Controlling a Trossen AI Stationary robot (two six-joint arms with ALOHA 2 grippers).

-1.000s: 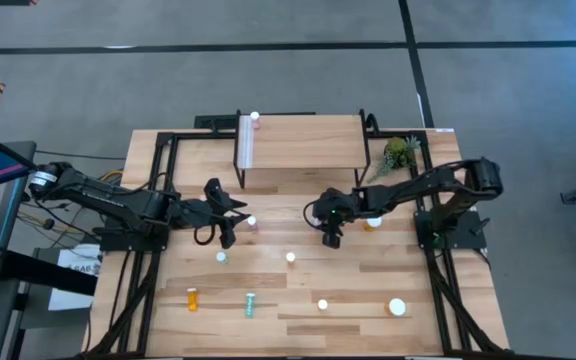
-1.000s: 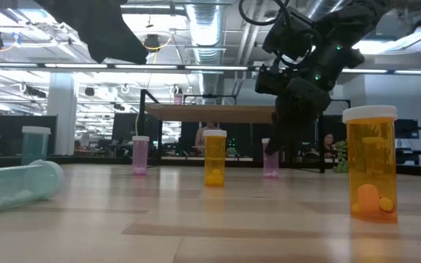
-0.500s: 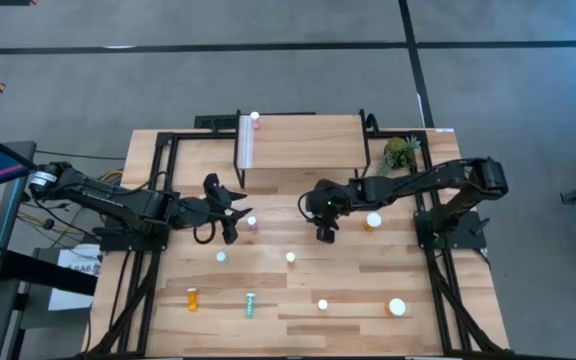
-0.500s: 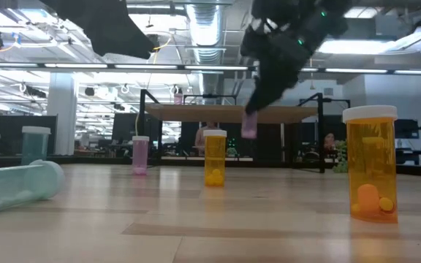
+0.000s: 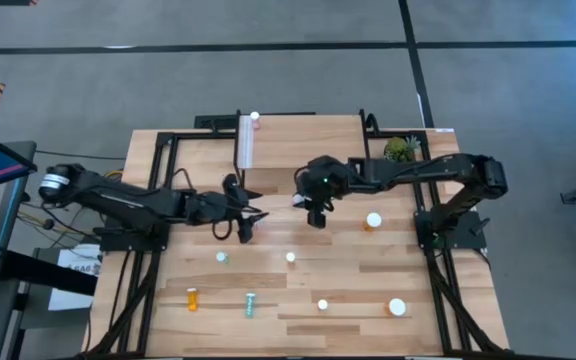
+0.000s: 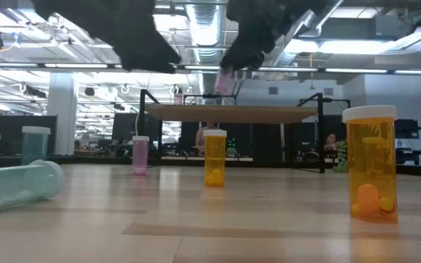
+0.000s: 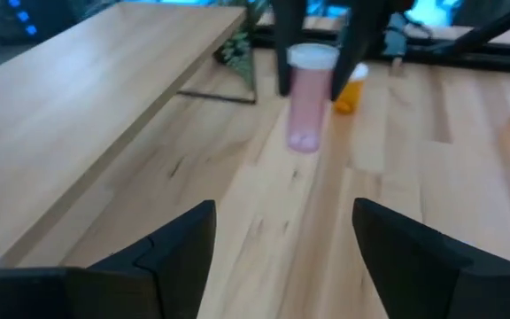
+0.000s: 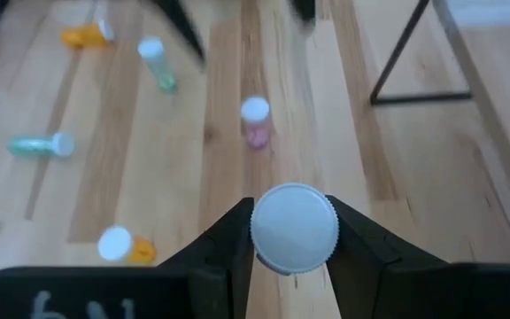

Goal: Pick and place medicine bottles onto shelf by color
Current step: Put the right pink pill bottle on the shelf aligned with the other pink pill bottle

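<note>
The high view shows the wooden table (image 5: 368, 270) from above, with two dark arms reaching toward its middle. The right claw (image 5: 314, 208) is squeezed tight around a pink bottle (image 6: 225, 81) and holds it up in the air, just in front of the shelf (image 5: 308, 140). From the right wrist you can see the bottle's round white cap (image 8: 295, 228) pinched between the two fingers (image 8: 228, 244). The low view shows that bottle hanging a bit higher than the shelf top (it is not on it yet).

The left claw (image 5: 245, 212) is spread wide with nothing in it. It sits over the table near the shelf's front leg, close to another pink bottle (image 8: 256, 122) that stands on the table.

One more pink bottle (image 5: 255, 117) stands on the far edge of the shelf. An orange bottle (image 5: 373, 221) stands to the right. Near the front edge lie a small orange bottle (image 5: 193, 298) and a green bottle (image 5: 250, 305), and a fat orange bottle (image 5: 397, 308) stands at the right. A little green plant (image 5: 399, 149) sits beside the shelf.
</note>
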